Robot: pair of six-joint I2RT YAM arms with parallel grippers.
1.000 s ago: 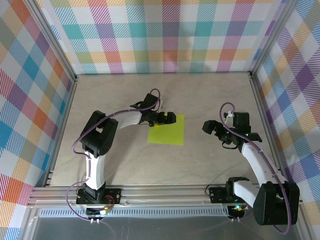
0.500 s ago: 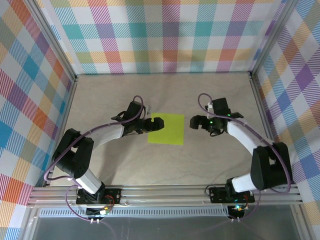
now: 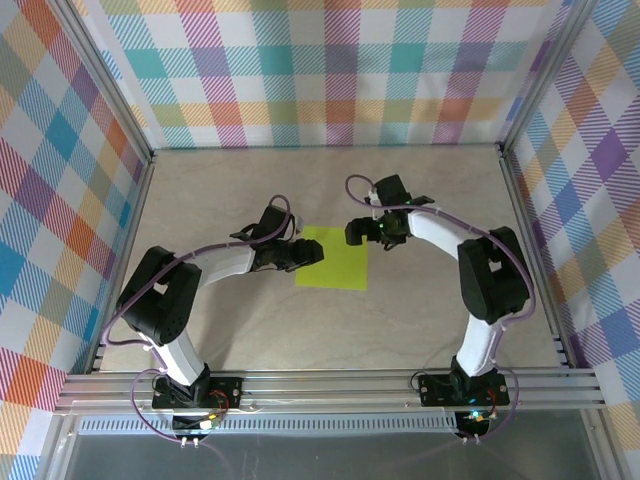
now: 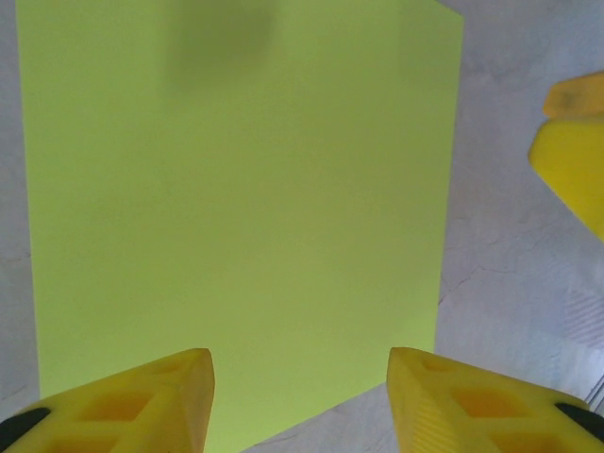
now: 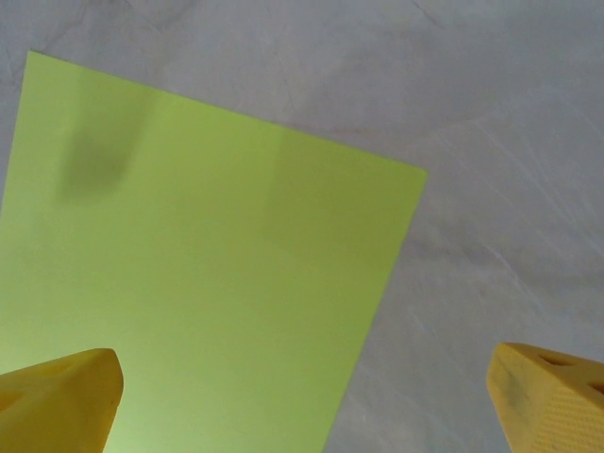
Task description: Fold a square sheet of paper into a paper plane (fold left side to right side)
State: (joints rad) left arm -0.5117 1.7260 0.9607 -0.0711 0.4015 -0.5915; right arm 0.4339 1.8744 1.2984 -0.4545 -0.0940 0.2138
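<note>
While the square sheet of paper (image 3: 338, 262) lies flat at the middle of the surface (image 3: 230, 330), the left claw (image 3: 308, 254) is seen from above at the sheet's left edge and the right claw (image 3: 358, 232) at its far right corner. In the left wrist view, the sheet (image 4: 236, 208) is spread flat, its near edge between the parted fingers (image 4: 142, 406); nothing is pinched. In the right wrist view, the fingers (image 5: 66, 392) are spread wide, released: one over the sheet (image 5: 208, 283), one over bare surface.
</note>
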